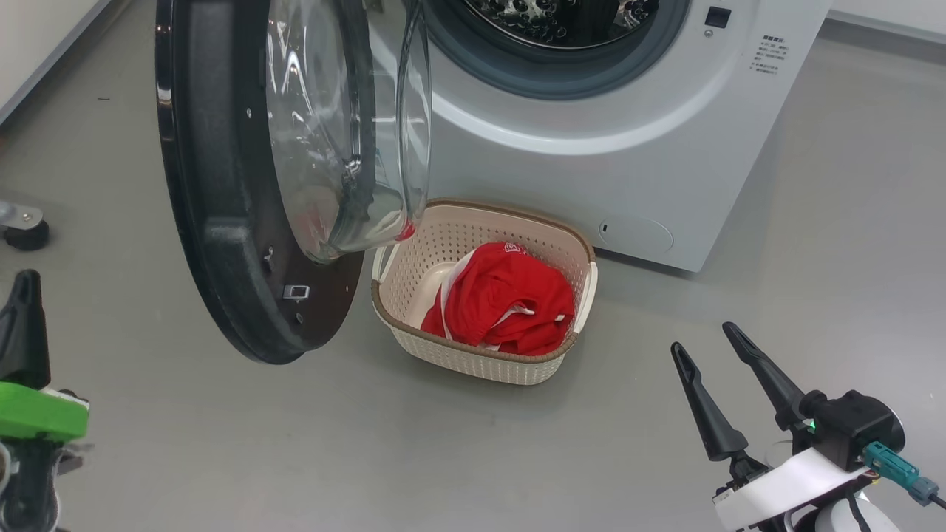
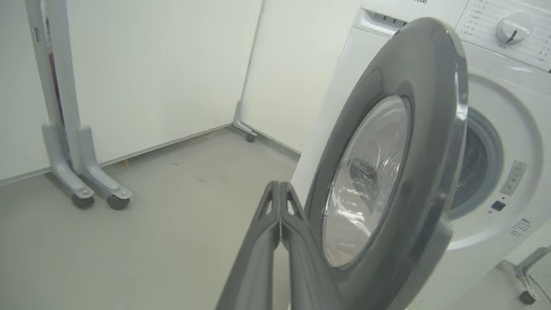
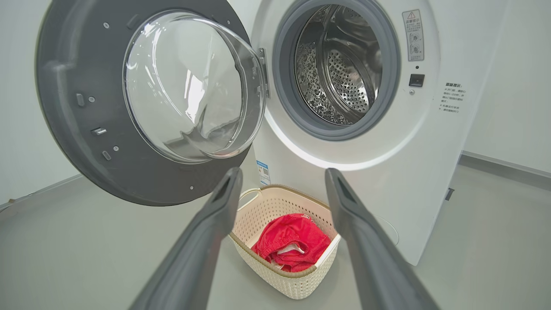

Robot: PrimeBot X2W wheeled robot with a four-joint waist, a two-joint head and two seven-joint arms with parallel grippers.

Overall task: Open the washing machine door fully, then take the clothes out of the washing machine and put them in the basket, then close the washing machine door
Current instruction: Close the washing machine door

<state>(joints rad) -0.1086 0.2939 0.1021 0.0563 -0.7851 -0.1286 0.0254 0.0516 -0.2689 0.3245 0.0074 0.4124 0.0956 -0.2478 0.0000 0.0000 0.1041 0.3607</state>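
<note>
The grey floor (image 1: pixel 222 443) is carrying everything here, its smooth surface giving off a dull sheen. The washing machine (image 1: pixel 628 170) is standing on it at the far side, and the basket (image 1: pixel 473 360) is sitting on the floor just in front of the machine (near it, apparently not touching). A black castor (image 1: pixel 26 236) is resting on the floor at the left edge, well apart from the basket. In the left wrist view a grey metal stand (image 2: pixel 69 163) is standing on small wheels by the white wall (image 2: pixel 150 64)
</note>
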